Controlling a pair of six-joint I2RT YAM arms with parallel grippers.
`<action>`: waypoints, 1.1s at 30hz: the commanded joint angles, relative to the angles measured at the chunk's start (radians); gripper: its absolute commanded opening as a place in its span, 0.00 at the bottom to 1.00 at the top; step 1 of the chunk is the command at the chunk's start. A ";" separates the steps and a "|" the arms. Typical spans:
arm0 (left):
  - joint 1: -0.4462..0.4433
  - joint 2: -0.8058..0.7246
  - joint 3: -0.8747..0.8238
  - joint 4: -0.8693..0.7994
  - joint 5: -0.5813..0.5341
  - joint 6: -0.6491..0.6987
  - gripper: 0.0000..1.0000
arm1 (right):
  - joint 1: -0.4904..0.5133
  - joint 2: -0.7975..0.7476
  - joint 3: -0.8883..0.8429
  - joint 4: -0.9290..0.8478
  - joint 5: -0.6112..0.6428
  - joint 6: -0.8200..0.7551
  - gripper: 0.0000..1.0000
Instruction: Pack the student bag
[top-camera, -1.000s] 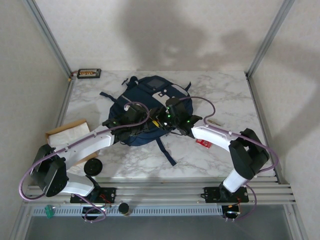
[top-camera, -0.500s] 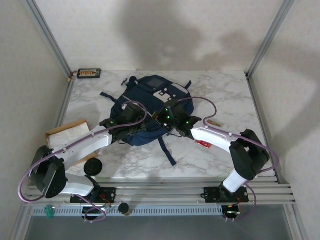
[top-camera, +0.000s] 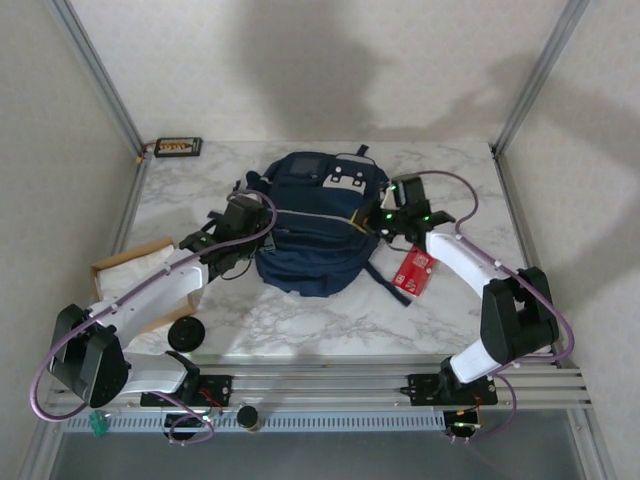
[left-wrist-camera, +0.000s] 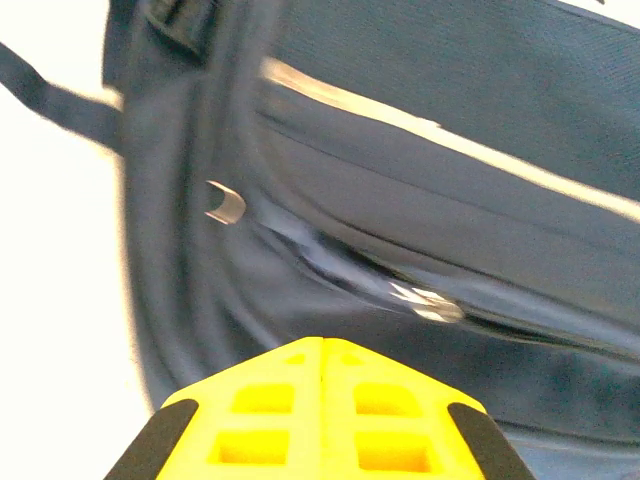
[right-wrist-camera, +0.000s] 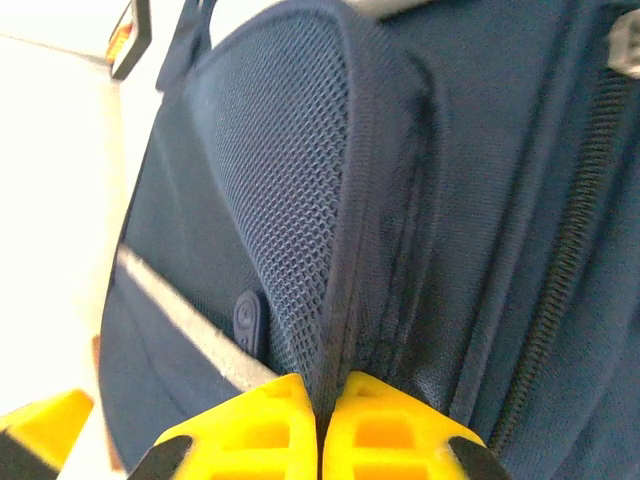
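In the middle of the marble-patterned table (top-camera: 470, 190) lay the student bag (top-camera: 315, 240), a bulky navy backpack of woven cloth with white patches and a pale stripe (left-wrist-camera: 450, 140) across its front pocket. Its side pocket (right-wrist-camera: 280, 220) was open mesh (fine, honeycomb-like), edged by a stitched seam. The right fingers (right-wrist-camera: 260, 430), yellow and blocky, pinched that seam at the bag's right flank. The left fingers (left-wrist-camera: 270, 420) were pressed together on nothing, beside the left flank, near a metal zip pull (left-wrist-camera: 225, 203).
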 joint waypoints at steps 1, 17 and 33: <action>0.011 0.024 -0.003 0.023 0.024 0.055 0.00 | -0.073 0.018 0.060 -0.045 0.044 -0.126 0.00; -0.021 0.083 -0.011 0.172 0.078 0.101 0.03 | -0.020 -0.050 0.021 -0.175 0.096 -0.074 0.65; -0.004 0.133 -0.023 0.283 0.133 0.080 0.09 | 0.148 -0.105 -0.041 0.032 0.151 0.272 0.77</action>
